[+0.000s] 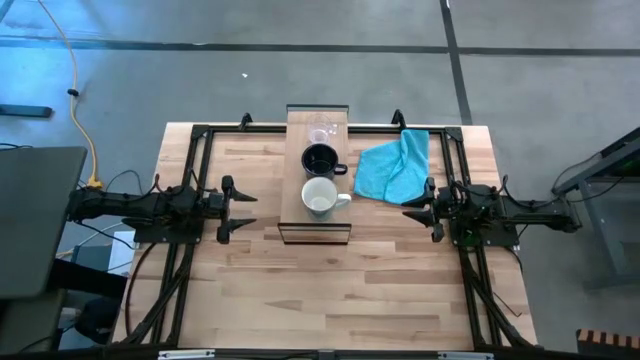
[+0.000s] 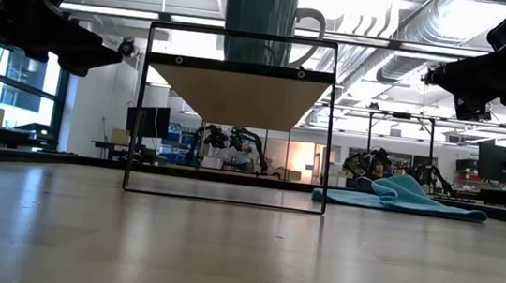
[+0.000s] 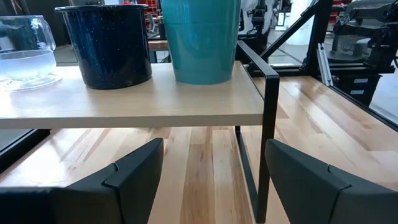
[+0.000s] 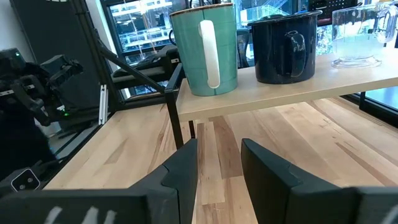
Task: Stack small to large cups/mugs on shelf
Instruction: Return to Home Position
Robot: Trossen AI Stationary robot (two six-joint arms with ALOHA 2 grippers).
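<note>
Plainly, the job on the shelf looks done, and what matters now is how each arm lies from it. On the left, the left tool (image 1: 243, 210) hangs over the bench (image 1: 300, 300) with its fingers spread wide and nothing between them, pointing straight at the shelf (image 1: 294, 170) from just beside its long left edge. The shelf stands in the middle of the bench, between the two arms. Its long axis runs from the bench's front toward its back, square to the line joining the tools. Three vessels stand on it in a row along that axis: the glass cup (image 1: 322, 131) at the far end, the dark mug (image 1: 320, 159) in the middle, and the teal mug (image 1: 319, 198) nearest the front. The teal mug is roughly level with both tools, and both mug handles point toward the right side. Right of the shelf a turquoise cloth (image 1: 394, 167) lies crumpled on the bench, near the right arm. The right tool (image 1: 408, 210) faces the shelf from that side, a little farther off than the left one, its fingers narrowly apart and empty. I judge that each arm should back straight away along its own line, and that the right arm should stay clear of the cloth.
</note>
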